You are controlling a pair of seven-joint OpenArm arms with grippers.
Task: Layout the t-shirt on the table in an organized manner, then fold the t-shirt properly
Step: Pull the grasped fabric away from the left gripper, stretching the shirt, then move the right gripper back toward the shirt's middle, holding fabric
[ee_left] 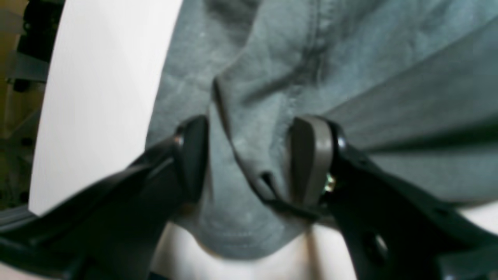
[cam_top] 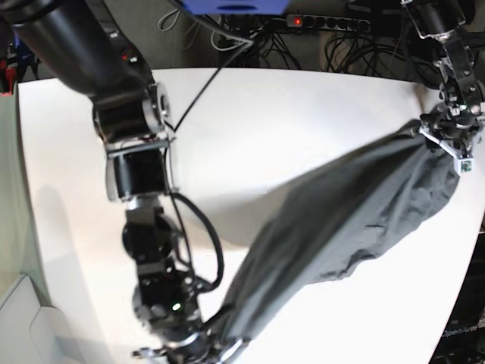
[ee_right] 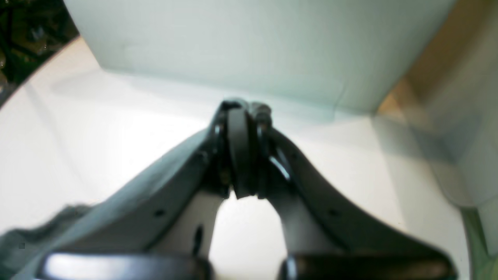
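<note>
The wrinkled dark grey cotton t-shirt (cam_top: 345, 220) hangs stretched above the smooth white table (cam_top: 303, 121) — far right to near left. The left gripper (ee_left: 249, 159) pinches a bunched fold; the right gripper (ee_right: 245, 149) is pressed together — its catch is hidden.

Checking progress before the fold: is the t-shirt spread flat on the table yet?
No. The t-shirt is bunched and stretched diagonally between both grippers, wrinkled, not flat on the table.
</note>
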